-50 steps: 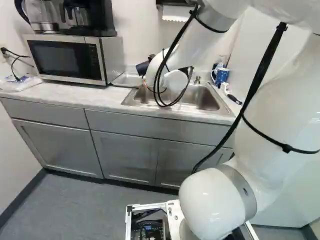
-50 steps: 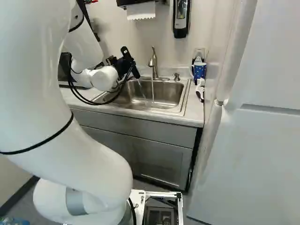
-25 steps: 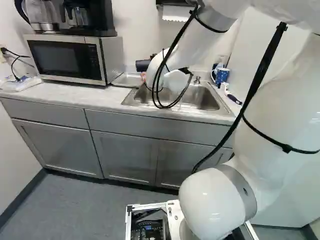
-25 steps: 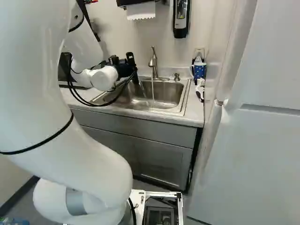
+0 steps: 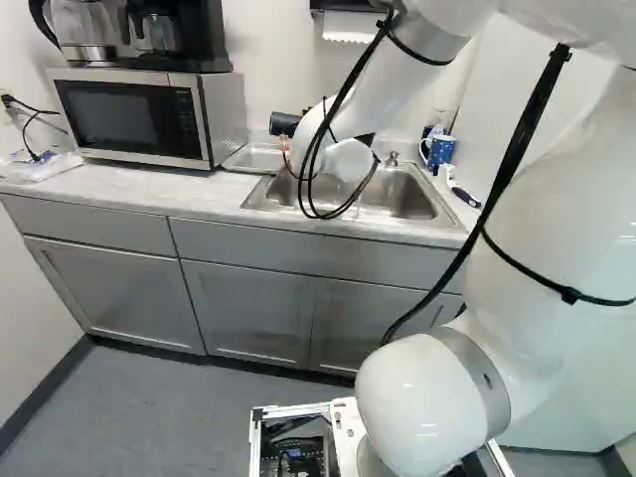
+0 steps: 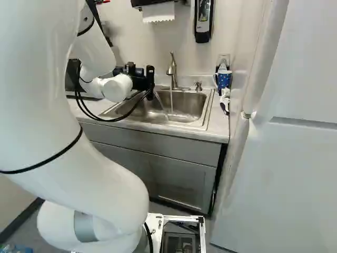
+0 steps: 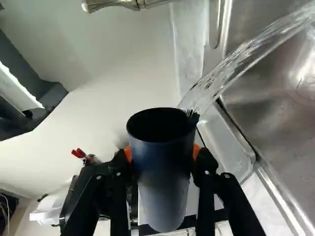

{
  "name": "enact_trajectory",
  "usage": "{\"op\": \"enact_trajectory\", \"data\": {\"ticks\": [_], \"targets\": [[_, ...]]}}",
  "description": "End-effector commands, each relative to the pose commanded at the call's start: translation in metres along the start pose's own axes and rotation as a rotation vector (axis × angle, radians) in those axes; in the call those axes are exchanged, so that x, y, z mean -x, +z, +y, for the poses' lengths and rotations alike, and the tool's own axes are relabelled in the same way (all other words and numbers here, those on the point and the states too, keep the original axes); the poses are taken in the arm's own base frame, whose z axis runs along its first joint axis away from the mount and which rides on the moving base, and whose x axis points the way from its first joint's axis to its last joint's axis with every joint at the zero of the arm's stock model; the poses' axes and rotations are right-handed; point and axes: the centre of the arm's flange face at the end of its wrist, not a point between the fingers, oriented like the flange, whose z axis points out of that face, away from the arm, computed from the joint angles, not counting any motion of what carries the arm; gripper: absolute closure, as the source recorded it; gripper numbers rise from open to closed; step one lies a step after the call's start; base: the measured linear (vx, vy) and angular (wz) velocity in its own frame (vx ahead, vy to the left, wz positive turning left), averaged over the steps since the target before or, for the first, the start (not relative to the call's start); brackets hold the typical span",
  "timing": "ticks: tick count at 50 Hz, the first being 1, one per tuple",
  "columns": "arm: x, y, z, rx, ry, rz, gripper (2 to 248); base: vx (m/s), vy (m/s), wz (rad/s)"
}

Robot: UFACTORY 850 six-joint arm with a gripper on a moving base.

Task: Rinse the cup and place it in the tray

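Observation:
In the right base view my gripper [image 6: 141, 81] is over the left side of the sink [image 6: 181, 108], beside the running tap [image 6: 172, 68]. The wrist view shows the dark blue cup [image 7: 162, 172] held between the orange pads of my gripper [image 7: 162, 153], which is shut on it from two sides. Water streams over the cup's rim towards the basin. A shallow metal tray [image 5: 256, 159] lies on the counter just left of the sink, partly hidden by the arm.
Left of the tray stands a microwave [image 5: 139, 114] with a coffee maker [image 5: 174, 35] on top. A blue dotted mug [image 6: 224, 79] and a white-and-dark brush [image 6: 225, 101] are right of the sink. A paper towel dispenser [image 6: 158, 10] and a soap dispenser [image 6: 203, 21] hang on the wall.
My gripper has turned at the wrist, tipping the held cup. The stream from it now leaves a little further left in the right base view. The base has not moved.

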Motion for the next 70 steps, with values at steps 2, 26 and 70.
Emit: {"op": "enact_trajectory", "data": {"ticks": [2,26,70], "targets": [[0.0000,0.0000,0.0000,0.000,0.021,0.000,125,0.000,0.000,0.000],[0.0000,0.0000,0.0000,0.000,0.273,0.000,125,0.000,0.000,0.000],[0.0000,0.0000,0.0000,0.000,0.399,0.000,125,0.000,0.000,0.000]]}}
